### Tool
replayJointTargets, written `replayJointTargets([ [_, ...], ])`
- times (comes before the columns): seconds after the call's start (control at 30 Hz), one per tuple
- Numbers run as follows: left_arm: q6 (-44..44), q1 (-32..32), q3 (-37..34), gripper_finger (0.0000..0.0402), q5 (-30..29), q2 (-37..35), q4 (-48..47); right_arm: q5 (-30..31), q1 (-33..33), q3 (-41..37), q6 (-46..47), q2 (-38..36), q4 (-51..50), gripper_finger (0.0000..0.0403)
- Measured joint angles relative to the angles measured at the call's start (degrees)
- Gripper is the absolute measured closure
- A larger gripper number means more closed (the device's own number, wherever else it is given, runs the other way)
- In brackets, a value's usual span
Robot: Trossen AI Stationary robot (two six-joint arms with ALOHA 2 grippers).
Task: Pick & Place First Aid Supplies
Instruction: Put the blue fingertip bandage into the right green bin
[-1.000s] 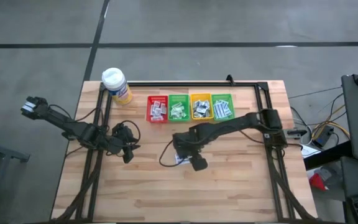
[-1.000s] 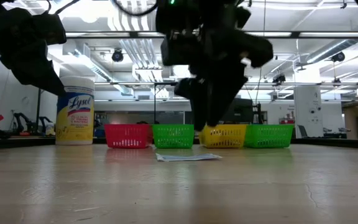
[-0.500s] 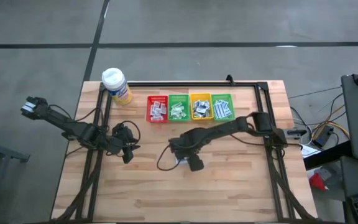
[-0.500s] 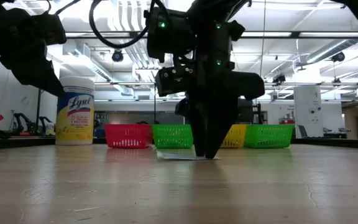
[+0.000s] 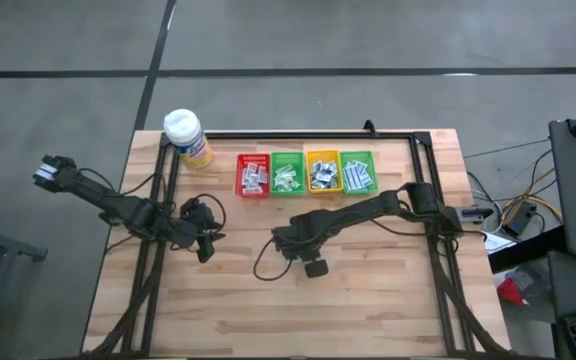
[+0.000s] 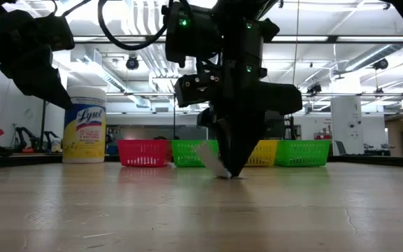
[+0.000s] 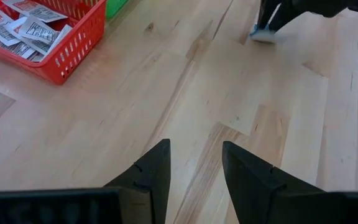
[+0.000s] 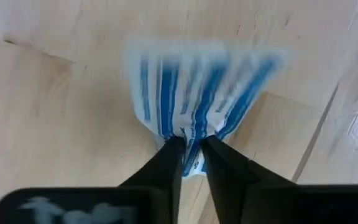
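A small white packet with blue stripes [image 8: 197, 87] is on the wooden table in front of the row of bins, and my right gripper [image 8: 191, 149] is shut on it, pointing down. In the low view the packet [image 6: 211, 159] stands tilted beside the fingertips. My left gripper [image 7: 194, 165] hangs open over bare wood at the table's left, holding nothing. The red bin [image 5: 253, 174], green bin [image 5: 287, 172], yellow bin [image 5: 322, 171] and second green bin [image 5: 358, 171] hold more sachets. My right gripper pinches one edge of the packet [image 8: 190, 138] between its two fingers, coming from above and pointing down. The wrapper puckers where the fingers meet it. Its lower end [image 6: 222, 174] is at the table by the fingertips, and its free end [image 6: 203, 148] slants upward.
A white-capped yellow bottle [image 5: 187, 137] stands at the far left corner. A black frame [image 5: 408, 137] runs along the far edge and down both sides of the table. Bare wood lies at the near side [image 5: 298, 320].
My right gripper has come down onto the packet and shut on it. The packet, which lay flat on the table, now stands tipped up with one end raised beside the fingers.
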Motion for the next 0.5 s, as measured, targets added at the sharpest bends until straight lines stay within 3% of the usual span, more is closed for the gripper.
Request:
replayJointTargets([
  [0.2,0.0,0.0,0.0,0.0264,0.0,0.0,-0.1,0.2,-0.3,1.8,-2.4,-4.0,-8.1,0.0389],
  [0.5,0.4,0.0,0.0,0.0264,-0.1,0.0,-0.2,-3.7,-3.0,8.7,-4.7,-13.9,-20.7,0.0394],
])
